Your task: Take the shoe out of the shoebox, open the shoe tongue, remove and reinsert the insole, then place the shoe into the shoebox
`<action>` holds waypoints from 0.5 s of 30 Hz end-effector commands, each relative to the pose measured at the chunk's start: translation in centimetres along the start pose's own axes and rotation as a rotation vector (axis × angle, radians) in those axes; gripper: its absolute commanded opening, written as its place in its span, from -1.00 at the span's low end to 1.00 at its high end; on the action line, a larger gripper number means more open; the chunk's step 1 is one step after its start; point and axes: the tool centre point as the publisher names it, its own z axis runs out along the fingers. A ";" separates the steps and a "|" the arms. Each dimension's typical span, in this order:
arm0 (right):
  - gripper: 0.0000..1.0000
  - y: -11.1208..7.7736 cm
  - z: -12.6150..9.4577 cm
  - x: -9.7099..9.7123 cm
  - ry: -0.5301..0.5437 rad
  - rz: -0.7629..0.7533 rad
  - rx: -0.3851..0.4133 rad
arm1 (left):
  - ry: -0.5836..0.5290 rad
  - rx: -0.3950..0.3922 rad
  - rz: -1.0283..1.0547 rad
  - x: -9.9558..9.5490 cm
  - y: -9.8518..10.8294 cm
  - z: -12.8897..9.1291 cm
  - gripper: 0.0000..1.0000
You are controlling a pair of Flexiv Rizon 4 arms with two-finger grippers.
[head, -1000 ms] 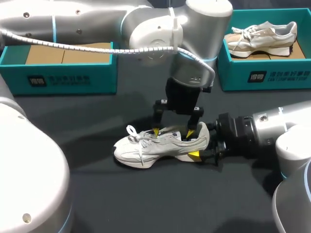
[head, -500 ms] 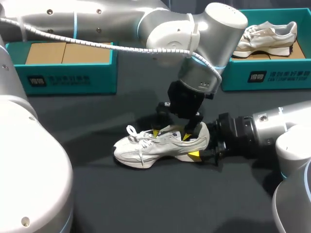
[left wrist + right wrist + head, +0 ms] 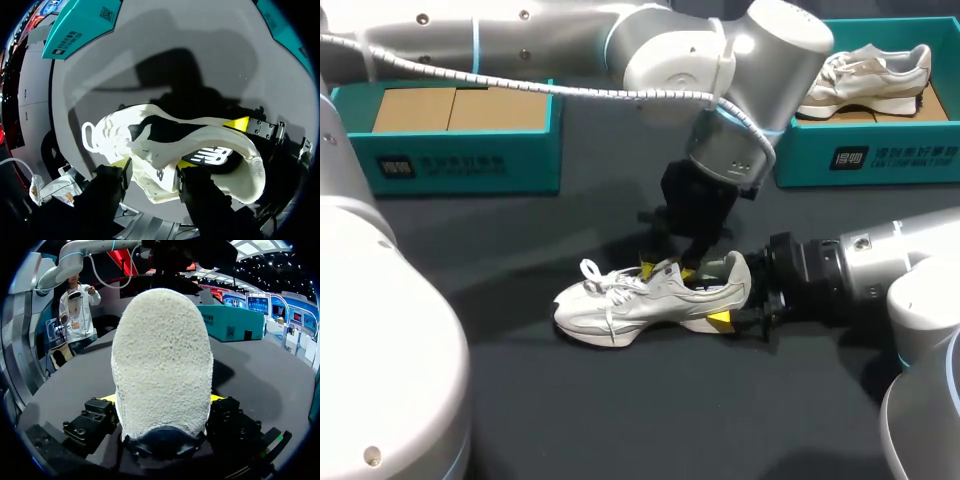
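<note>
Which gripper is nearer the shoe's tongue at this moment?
Left. The left gripper is closing on the tongue itself from both sides; the right gripper clamps the heel, at the opposite end of the shoe.

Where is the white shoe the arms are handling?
The shoe sits upright on the table, centre of the head view, its heel clamped by the right gripper, the left gripper at its tongue.

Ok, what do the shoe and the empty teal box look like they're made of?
The shoe looks like off-white fabric, matte, possibly with suede-like panels. Its heel seems to be a nubby, towel-like textile, going by the pebbled pile seen up close. The box is likely cardboard: smooth teal printed walls, with a plain flat brown floor inside.
</note>
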 end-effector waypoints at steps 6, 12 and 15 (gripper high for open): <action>-1.00 -0.1 -0.1 0.0 -0.003 0.000 0.002 | 0.088 0.027 0.004 -2.4 0.7 -1.0 -1.00; -1.00 -0.1 -0.1 0.0 -0.003 0.000 0.002 | 0.225 0.035 0.005 -4.8 0.8 -1.4 -1.00; -1.00 -0.1 -0.1 0.0 -0.003 0.000 0.002 | 0.296 0.042 0.001 -6.1 0.9 -1.4 -1.00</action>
